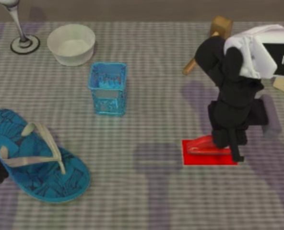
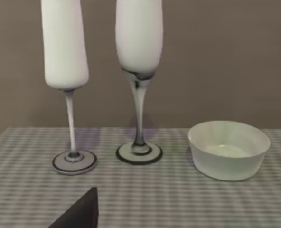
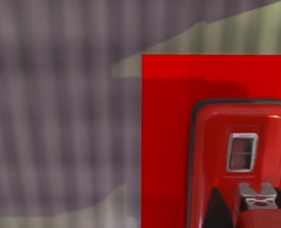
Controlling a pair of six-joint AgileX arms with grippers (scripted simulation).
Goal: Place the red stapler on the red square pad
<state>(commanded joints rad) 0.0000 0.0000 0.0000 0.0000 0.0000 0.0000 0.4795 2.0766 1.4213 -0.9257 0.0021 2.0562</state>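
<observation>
The red stapler point(image 3: 240, 161) lies on the red square pad point(image 3: 164, 142), and our right gripper point(image 1: 228, 143) hangs just above this pad; we cannot tell if it grips or has released. The stapler looks hard, glossy, probably slippery, so we would hold its narrow sides. Only the right wrist view shows its silvery window; our left arm is parked far from the pad.

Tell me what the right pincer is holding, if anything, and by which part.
Cannot be told: the right pincer sits over one end of the red stapler on the red square pad, but the arm hides any grip.
</observation>
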